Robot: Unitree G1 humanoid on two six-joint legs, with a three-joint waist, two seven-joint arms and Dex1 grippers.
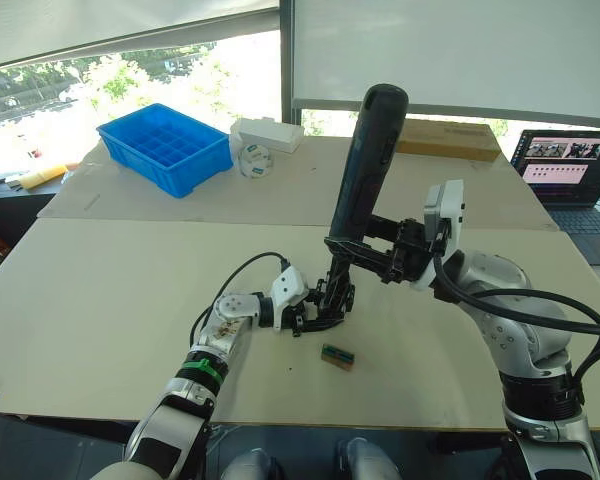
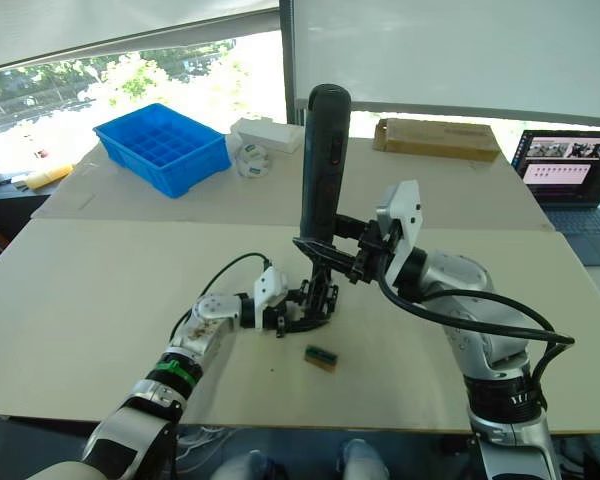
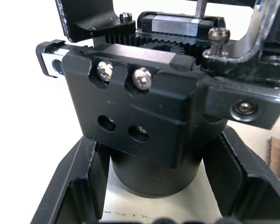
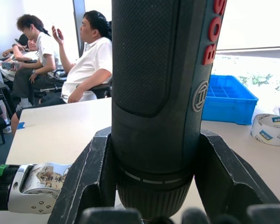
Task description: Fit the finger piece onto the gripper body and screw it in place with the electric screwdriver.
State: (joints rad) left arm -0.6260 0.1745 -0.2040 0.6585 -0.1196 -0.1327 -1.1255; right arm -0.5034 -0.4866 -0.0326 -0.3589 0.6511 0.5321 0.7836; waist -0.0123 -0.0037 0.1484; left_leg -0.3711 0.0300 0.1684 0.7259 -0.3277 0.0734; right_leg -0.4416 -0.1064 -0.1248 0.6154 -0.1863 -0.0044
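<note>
Left eye view: the right gripper (image 1: 352,252) has its fingers clenched around the lower part of the electric screwdriver (image 1: 368,165), which stands nearly upright with its top leaning slightly toward the robot's right and its bit end pointing down at the gripper body (image 1: 327,303). The gripper body sits on the bench (image 1: 100,290), near the front edge and about midway across. The left gripper (image 1: 302,315) reaches in from the robot's left with its fingers closed on the base of the gripper body. A small green-and-tan block (image 1: 337,356) lies on the bench just in front of the gripper body, apart from it. At the far left of the bench stands a blue tray (image 1: 165,147), with a white box (image 1: 270,133) and a roll of tape (image 1: 253,160) beside it; a flat cardboard box (image 1: 448,139) lies along the far edge and a laptop (image 1: 568,170) is at the far right.

Left wrist view: the gripper body fills the space between the two black fingers (image 3: 72,186), its round base seated between them. On its upper block are two silver screws (image 3: 123,74) side by side and two unfilled holes (image 3: 122,128) lower down. I cannot pick out the finger piece as a separate part here.

Right wrist view: the screwdriver's thick black barrel, with red lettering, is pinched between the fingers (image 4: 86,182). The left arm's wrist lies on the bench, and several people (image 4: 86,58) sit in the background
</note>
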